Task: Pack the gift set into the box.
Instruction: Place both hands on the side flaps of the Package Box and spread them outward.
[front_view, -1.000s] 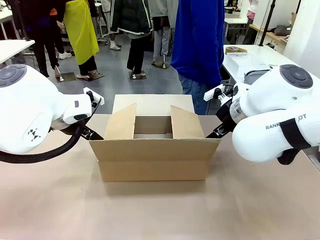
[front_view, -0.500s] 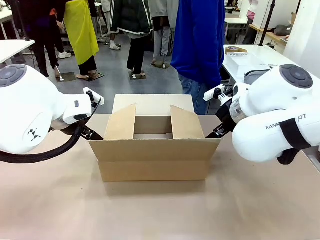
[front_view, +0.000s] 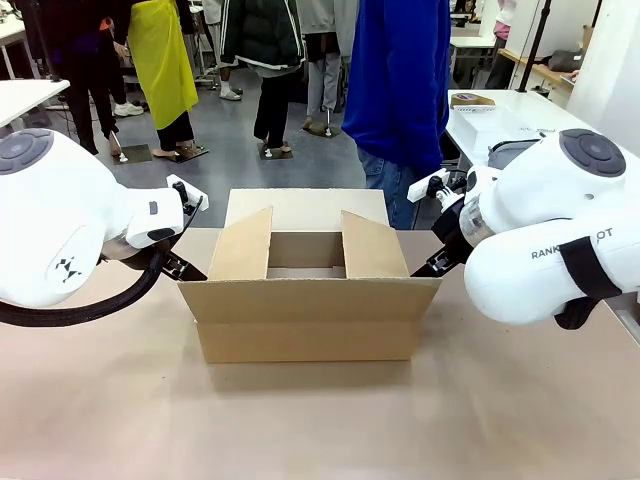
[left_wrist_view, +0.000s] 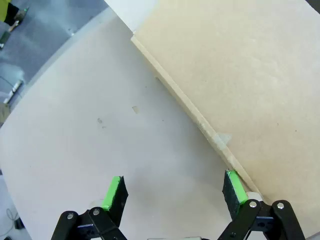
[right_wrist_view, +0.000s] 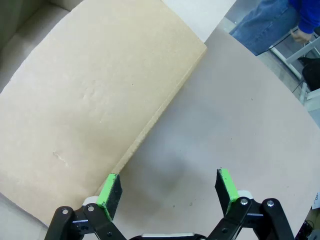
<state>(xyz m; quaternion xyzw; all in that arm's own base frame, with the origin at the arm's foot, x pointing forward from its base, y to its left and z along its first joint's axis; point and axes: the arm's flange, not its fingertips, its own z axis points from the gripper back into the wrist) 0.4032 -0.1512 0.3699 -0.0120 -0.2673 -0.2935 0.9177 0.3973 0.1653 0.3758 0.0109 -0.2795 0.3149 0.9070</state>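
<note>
The box (front_view: 305, 320) is seen open at the middle of the front view, set on the counter (front_view: 300, 430) with two flaps raised. The left arm's fingers (left_wrist_view: 114, 192) are spread wide with nothing held, a box flap lying at upper right. The right arm's fingers (right_wrist_view: 226, 185) are likewise spread wide and empty, a flap at upper left.
</note>
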